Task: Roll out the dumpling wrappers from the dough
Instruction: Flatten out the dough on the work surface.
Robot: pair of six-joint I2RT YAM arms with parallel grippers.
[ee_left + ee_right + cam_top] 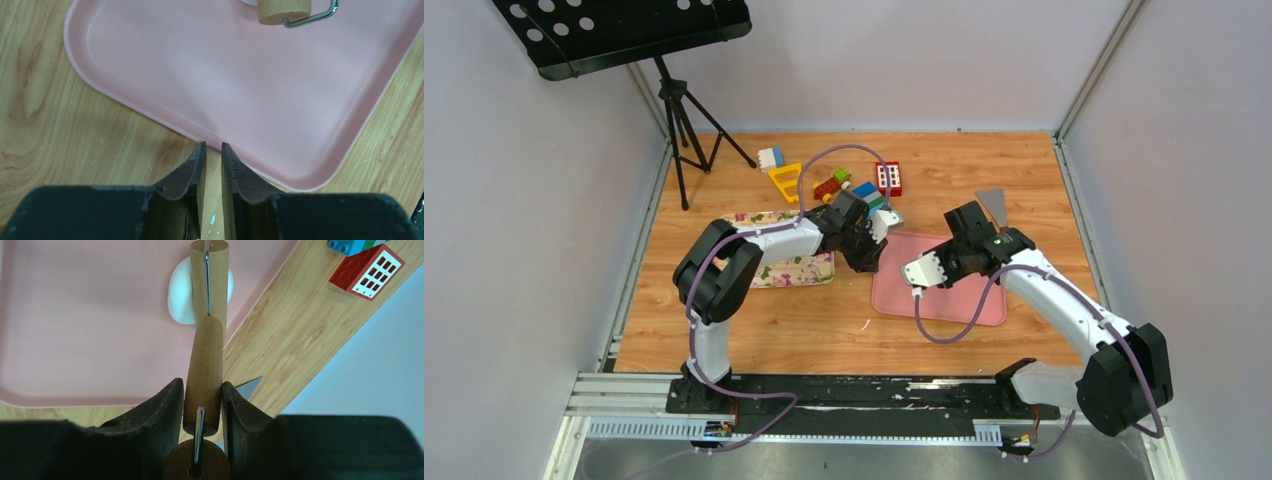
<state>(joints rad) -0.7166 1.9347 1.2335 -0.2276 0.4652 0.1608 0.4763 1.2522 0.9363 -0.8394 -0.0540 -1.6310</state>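
1. At the far left corner, on the table, a black music stand stands on its tripod.
2. A floral cloth lies flat toward the table's left edge, partly under the left arm.
3. The left gripper is at the left edge of the pink tray, its tips over the rim. The fingers are nearly together, with a narrow gap and nothing between them.
4. A scatter of toy blocks sits along the table's far edge around the middle. They are red, blue, green and yellow, and all are off the tray.
5. The dough is a smooth, soft white lump on the tray, close to its far edge. It lies under the wooden barrel of the rolling pin, which crosses its middle, so white shows on both sides of the barrel.
6. The right gripper clamps the rolling pin's wooden handle, one finger on each side. The barrel reaches out ahead of it on a metal wire frame.
7. A grey metal scraper lies on the wood just past the tray's far edge, beside the right gripper.
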